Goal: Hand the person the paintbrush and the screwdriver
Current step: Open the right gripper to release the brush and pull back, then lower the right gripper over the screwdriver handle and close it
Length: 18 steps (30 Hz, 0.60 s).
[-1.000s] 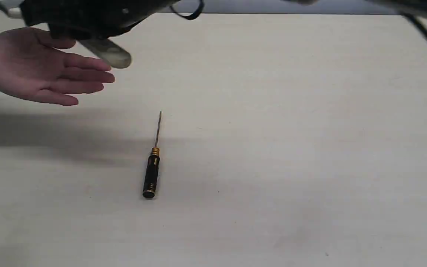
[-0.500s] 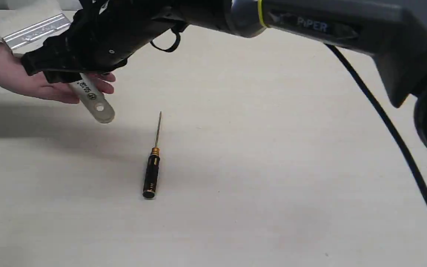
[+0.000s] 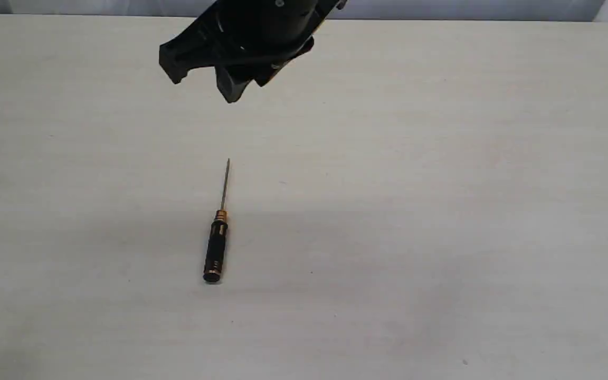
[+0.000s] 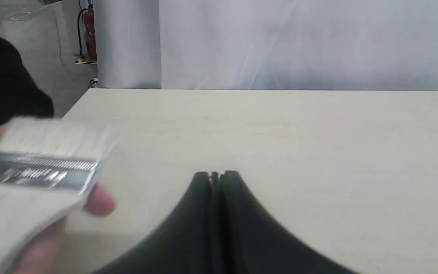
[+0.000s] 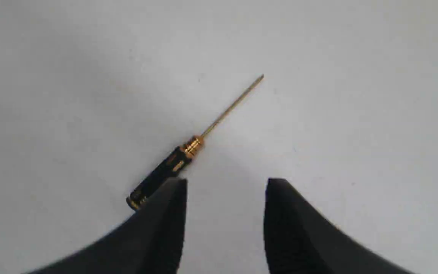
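On the table (image 3: 441,211) the screwdriver (image 3: 216,244) lies flat; the right pincer (image 5: 226,182) hangs above, jaws apart (empty). Farther off, the left pincer (image 4: 216,175) is closed on nothing; the person's hand (image 4: 46,247) holds the paintbrush (image 4: 40,173).

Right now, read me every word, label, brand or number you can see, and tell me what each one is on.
No text can be read in these views.
paintbrush, on its metal ferrule: stamped marks, blurred by motion, unreadable.
screwdriver, on its black handle: a small gold mark, too small to read.
No other lettering shows.
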{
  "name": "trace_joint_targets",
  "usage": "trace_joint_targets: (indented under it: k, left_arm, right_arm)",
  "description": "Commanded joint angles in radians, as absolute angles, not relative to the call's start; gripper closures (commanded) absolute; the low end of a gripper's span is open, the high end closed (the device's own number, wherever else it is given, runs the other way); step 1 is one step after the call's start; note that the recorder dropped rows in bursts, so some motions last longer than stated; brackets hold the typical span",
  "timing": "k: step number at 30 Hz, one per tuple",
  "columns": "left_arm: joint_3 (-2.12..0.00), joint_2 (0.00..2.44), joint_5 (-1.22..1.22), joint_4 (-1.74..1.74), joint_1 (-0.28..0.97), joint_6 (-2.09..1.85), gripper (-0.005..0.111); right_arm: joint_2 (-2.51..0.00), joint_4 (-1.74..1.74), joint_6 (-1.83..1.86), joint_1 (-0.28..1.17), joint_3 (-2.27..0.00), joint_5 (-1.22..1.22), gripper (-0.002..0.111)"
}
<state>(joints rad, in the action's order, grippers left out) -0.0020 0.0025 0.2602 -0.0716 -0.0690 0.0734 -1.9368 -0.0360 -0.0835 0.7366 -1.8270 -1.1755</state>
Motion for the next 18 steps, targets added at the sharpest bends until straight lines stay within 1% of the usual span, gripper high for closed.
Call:
trace_joint_targets:
  k: [1, 7, 12, 18]
  left_arm:
    - [0.0, 0.0, 0.25, -0.067, -0.063, 0.075, 0.107]
    - [0.0, 0.0, 0.25, -0.067, -0.063, 0.075, 0.107]
    - [0.0, 0.0, 0.25, -0.067, -0.063, 0.075, 0.107]
    - [0.0, 0.0, 0.25, -0.067, -0.063, 0.075, 0.107]
  right_arm:
    - [-1.963, -0.094, -0.101, 0.735, -1.826, -1.199, 0.072]
    - [-2.063, -0.139, -0.106, 0.758, -1.826, -1.183, 0.062]
    - [-2.143, -0.121, -0.131, 0.788, -1.826, -1.097, 0.062]
    - [-2.219, -0.117, -0.179, 0.794, -1.826, -1.126, 0.062]
